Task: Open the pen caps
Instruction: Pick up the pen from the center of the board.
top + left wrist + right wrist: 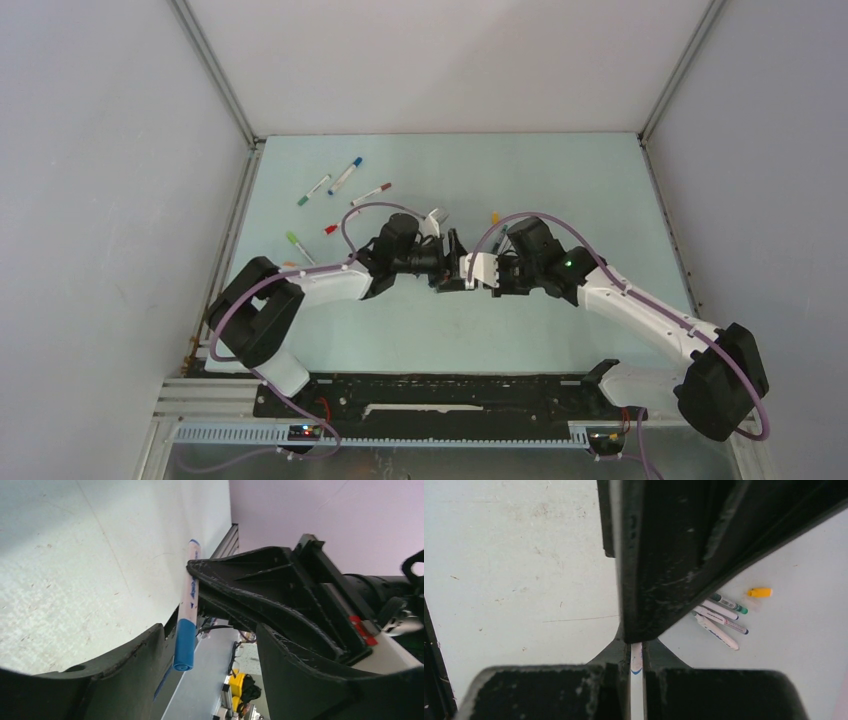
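My two grippers meet above the middle of the table. My right gripper [480, 272] [636, 655] is shut on the white barrel of a pen [636, 658] [191, 592]. The pen's blue cap [184, 645] is on the barrel and points toward my left gripper [447, 264] [210, 640]. The left gripper's jaws stand wide apart. The blue cap lies between them, close to the left finger [125, 670]. A loose orange cap [759, 592] [494, 216] lies on the table.
Several capped pens [345, 176] lie at the far left of the pale green table [560, 180]. Four pens [720, 616] lie beside the orange cap. White walls enclose the table on three sides.
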